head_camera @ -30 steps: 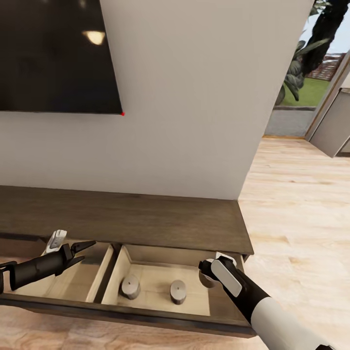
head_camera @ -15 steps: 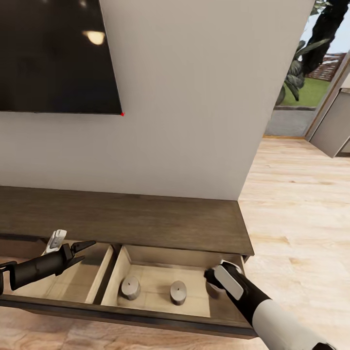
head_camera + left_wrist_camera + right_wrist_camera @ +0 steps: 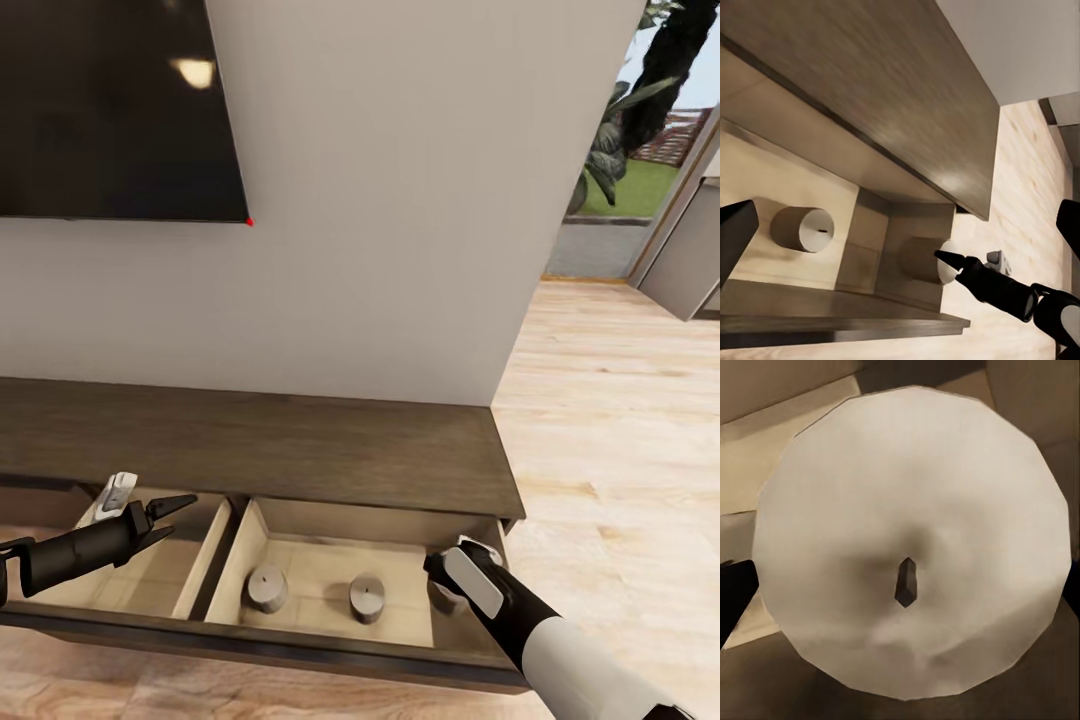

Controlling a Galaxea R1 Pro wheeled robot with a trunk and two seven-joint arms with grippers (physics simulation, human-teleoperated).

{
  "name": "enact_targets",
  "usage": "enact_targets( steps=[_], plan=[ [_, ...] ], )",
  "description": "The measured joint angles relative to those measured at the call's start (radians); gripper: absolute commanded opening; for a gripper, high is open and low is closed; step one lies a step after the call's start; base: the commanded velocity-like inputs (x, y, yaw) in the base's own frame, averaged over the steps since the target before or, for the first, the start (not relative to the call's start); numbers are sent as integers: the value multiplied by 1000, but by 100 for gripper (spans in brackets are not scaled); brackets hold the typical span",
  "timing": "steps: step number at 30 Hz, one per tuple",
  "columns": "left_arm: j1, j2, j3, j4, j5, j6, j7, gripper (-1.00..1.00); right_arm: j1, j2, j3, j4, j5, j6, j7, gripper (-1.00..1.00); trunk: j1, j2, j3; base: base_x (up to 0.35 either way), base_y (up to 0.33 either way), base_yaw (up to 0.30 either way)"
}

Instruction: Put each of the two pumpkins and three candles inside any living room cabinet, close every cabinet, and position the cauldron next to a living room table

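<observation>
The right gripper [image 3: 447, 583] fingers are clamped on a pale candle [image 3: 911, 547], held low over the open cabinet [image 3: 300, 640] drawer's right end, two candles [image 3: 267, 588] further left. The left gripper [image 3: 170, 512] fingers are apart. A tilted release could topple it.

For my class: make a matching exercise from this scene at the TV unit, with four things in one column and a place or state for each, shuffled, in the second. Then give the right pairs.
Things
1. left gripper
2. third candle
3. two candles
4. cabinet drawer

Places or states
A. pulled out, pale inside showing
B. standing upright on the drawer floor
C. at the right gripper, at the drawer's right end
D. open, over the drawer's left compartment

Pairs: 1-D, 2-C, 3-B, 4-A
</observation>
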Motion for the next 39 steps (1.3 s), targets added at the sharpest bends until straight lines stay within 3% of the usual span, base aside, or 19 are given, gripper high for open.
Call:
enact_targets(
  steps=[6, 19, 25, 39],
  plan=[
    [0, -1, 0, 0, 0, 0, 0, 100, 0, 1, 1, 17, -1, -54, 2, -100, 23, -42, -19, 0, 0, 0],
    [0, -1, 0, 0, 0, 0, 0, 100, 0, 4, 2, 43, 1, -68, 10, -100, 73, -133, -60, 0, 0, 0],
    [0, -3, 0, 0, 0, 0, 0, 100, 0, 6, 10, 43, 5, -128, 12, -100, 96, -175, -78, 0, 0, 0],
    [0, -3, 0, 0, 0, 0, 0, 100, 0, 7, 13, 41, 13, -141, 44, -100, 150, -273, -122, 0, 0, 0]
  ],
)
